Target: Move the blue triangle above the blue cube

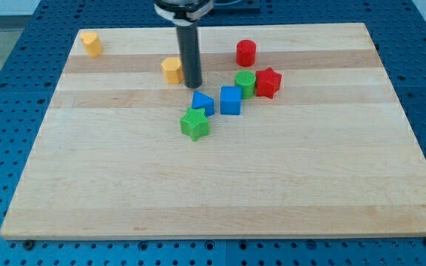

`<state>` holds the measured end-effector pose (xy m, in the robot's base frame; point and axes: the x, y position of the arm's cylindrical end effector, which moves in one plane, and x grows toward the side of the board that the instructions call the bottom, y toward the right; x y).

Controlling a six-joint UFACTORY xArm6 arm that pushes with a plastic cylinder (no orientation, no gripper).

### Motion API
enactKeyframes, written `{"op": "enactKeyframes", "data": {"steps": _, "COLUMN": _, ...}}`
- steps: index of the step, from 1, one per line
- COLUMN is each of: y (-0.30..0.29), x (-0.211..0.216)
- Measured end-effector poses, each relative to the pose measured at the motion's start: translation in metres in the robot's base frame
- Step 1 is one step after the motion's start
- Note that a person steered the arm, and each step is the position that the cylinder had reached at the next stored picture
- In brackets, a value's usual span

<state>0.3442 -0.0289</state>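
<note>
camera view: pale wooden board (220,192) on blue pegboard | my tip (193,86) a bare rod, nothing to open or clamp, just above blue triangle (203,102), beside yellow block (171,69) | triangle left of blue cube (231,100), touching green star (195,123) | step: approach; next, get below-left, push up-right | blocks matte, ridged

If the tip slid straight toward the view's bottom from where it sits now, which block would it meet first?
Probably the blue triangle, just below my tip. The green star lies just beyond it. Depth is hard to judge from one view.
</note>
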Motion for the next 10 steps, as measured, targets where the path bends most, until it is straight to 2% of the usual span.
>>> {"op": "enactKeyframes", "data": {"steps": 1, "y": 0.089, "x": -0.032}}
{"op": "enactKeyframes", "data": {"steps": 2, "y": 0.094, "x": -0.039}}
{"op": "enactKeyframes", "data": {"steps": 3, "y": 0.029, "x": -0.073}}
{"op": "enactKeyframes", "data": {"steps": 4, "y": 0.09, "x": -0.078}}
{"op": "enactKeyframes", "data": {"steps": 5, "y": 0.11, "x": -0.101}}
{"op": "enactKeyframes", "data": {"steps": 6, "y": 0.03, "x": -0.103}}
{"op": "enactKeyframes", "data": {"steps": 7, "y": 0.04, "x": -0.105}}
{"op": "enactKeyframes", "data": {"steps": 8, "y": 0.05, "x": -0.133}}
{"op": "enactKeyframes", "data": {"steps": 9, "y": -0.024, "x": -0.13}}
{"op": "enactKeyframes", "data": {"steps": 10, "y": -0.032, "x": -0.123}}
